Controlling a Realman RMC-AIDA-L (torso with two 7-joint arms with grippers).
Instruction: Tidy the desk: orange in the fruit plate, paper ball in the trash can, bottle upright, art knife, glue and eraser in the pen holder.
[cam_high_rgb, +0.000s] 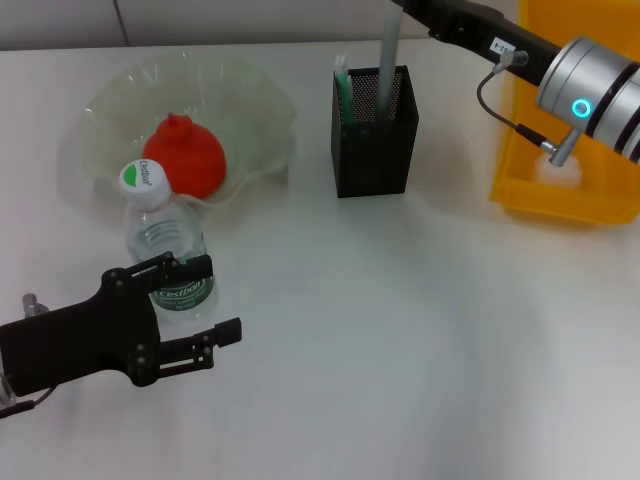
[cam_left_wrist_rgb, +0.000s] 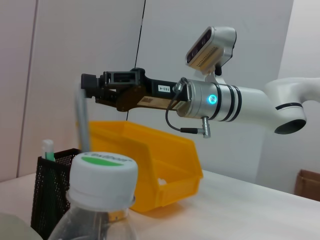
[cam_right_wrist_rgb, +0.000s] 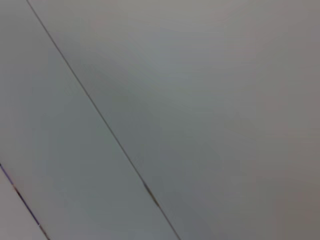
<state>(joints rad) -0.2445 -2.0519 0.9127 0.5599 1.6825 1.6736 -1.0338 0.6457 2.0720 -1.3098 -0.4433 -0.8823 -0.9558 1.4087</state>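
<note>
Left claw (cam_high_rgb: 195, 305) open beside upright bottle (cam_high_rgb: 165, 255); right claw (cam_left_wrist_rgb: 90, 90) grips grey tool (cam_high_rgb: 387, 60) over pen holder (cam_high_rgb: 374, 150).

Bottle (cam_high_rgb: 165, 255) upright by fruit plate (cam_high_rgb: 255, 110) — orange (cam_high_rgb: 185, 155) inside; black pen holder (cam_high_rgb: 375, 135) alongside.

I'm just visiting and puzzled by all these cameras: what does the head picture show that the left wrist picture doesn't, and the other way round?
Only the head view shows the orange in the clear fruit plate, the left claw beside the bottle, and the bare desk.

Only the left wrist view shows the right claw from the side, holding a grey stick above the pen holder.

Both show the upright bottle, the black mesh pen holder, the yellow bin and the right arm.
</note>
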